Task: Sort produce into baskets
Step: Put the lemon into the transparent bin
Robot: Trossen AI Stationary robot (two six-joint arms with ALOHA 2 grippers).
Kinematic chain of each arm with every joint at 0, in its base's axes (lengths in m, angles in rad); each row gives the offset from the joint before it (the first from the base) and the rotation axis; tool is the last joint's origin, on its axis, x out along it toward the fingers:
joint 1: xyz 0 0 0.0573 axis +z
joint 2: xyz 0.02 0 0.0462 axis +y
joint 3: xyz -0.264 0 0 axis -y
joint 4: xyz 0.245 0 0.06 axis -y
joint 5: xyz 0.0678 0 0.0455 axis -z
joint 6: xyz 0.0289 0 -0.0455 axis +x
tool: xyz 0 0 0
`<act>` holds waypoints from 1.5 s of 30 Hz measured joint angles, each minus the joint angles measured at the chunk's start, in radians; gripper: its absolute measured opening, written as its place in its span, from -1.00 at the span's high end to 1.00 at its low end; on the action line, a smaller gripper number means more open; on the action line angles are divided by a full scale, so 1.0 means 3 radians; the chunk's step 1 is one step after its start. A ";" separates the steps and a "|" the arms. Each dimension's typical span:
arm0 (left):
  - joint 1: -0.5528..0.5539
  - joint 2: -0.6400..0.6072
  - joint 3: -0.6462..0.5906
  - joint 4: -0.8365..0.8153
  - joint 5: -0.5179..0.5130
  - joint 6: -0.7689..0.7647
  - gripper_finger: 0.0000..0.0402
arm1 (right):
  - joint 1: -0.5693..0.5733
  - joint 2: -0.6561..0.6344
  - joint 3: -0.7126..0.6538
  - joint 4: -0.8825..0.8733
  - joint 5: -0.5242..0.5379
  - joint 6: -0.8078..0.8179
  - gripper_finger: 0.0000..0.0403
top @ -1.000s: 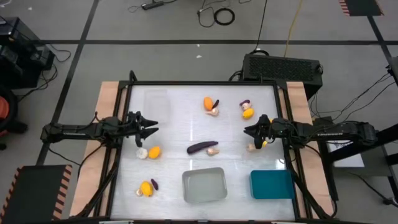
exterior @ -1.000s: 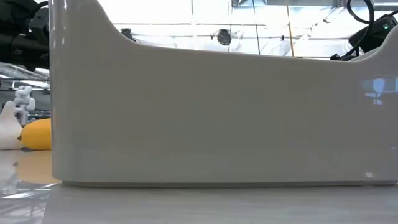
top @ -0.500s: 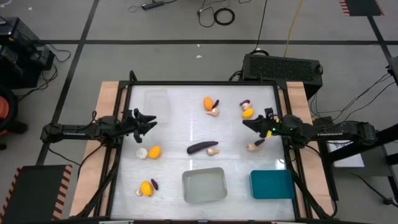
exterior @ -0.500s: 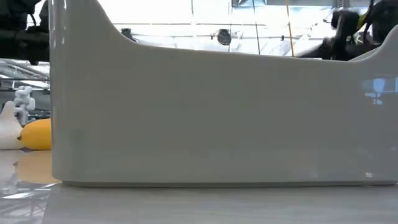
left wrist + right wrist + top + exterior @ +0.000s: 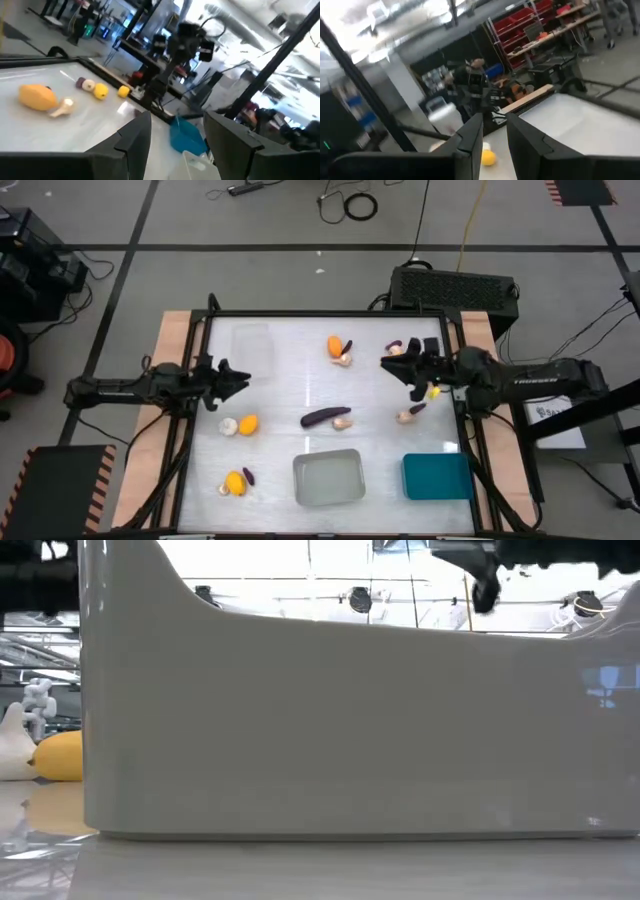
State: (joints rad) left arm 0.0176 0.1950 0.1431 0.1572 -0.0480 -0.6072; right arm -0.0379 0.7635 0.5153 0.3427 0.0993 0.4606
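Produce is lying scattered across the table [image 5: 275, 395]. An orange piece [image 5: 334, 345], an eggplant [image 5: 348, 347] and a garlic bulb [image 5: 343, 361] are clustering toward the far side. A longer eggplant [image 5: 322, 418] is touching another bulb [image 5: 343, 422] at the centre. More pieces are sitting in small groups toward both side edges. None is showing in any basket. The clear basket [image 5: 252, 340] is standing at the far left. The grey basket [image 5: 328, 478] and the teal basket [image 5: 437, 476] are sitting along the near edge. The left end effector [image 5: 177, 125] is hovering over the table's left side, fingers spread and empty. The right end effector [image 5: 494, 127] is hanging above the far right cluster, fingers only narrowly parted with nothing between them.
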 joint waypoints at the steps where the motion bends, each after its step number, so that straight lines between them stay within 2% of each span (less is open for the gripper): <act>1: -0.0001 0.0062 0.0178 -0.0212 0.0001 0.0023 0.06 | 0.0021 0.0113 0.0131 -0.0058 -0.0001 -0.0150 0.61; 6: -0.0070 0.0675 0.1299 -0.1513 -0.0039 0.0434 0.08 | 0.0096 0.0622 0.0678 -0.0187 -0.0028 -0.0748 0.61; 12: -0.0277 0.1855 0.2545 -0.2947 -0.0081 0.0640 0.15 | 0.0127 0.1077 0.1181 -0.0516 -0.0722 -0.1202 0.61; 15: -0.0410 0.2414 0.2965 -0.3719 -0.0015 0.0662 0.15 | 0.0179 0.1235 0.1411 -0.0900 -0.0782 -0.1341 0.59; 17: -0.0475 0.2718 0.3098 -0.4073 0.0042 0.0662 0.15 | 0.0216 0.1318 0.1564 -0.1210 -0.0784 -0.1508 0.55; 23: -0.0587 0.3328 0.3120 -0.4316 0.0155 0.0653 0.15 | 0.0263 0.1431 0.1830 -0.2030 -0.0773 -0.1812 0.34; 29: -0.0589 0.3676 0.3119 -0.4384 0.0222 0.0698 -0.01 | 0.0258 0.1421 0.1850 -0.2581 -0.0767 -0.1572 0.10; 35: -0.0562 0.3785 0.2947 -0.4297 0.0188 0.0734 -0.33 | 0.0258 0.1414 0.1850 -0.2884 -0.0767 -0.1375 -0.05; 39: -0.0510 0.3790 0.2628 -0.3966 0.0470 0.0570 -0.55 | 0.0258 0.1414 0.1850 -0.2904 -0.0767 -0.1243 -0.06; 45: -0.0518 0.3790 0.2250 -0.3612 0.0288 0.0446 -0.73 | 0.0258 0.1414 0.1848 -0.2906 -0.0767 -0.1136 -0.06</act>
State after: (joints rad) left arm -0.1379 1.3319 0.8181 -0.9264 0.0384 -0.4734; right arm 0.0395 1.1877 1.0698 -0.5290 -0.1307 0.1200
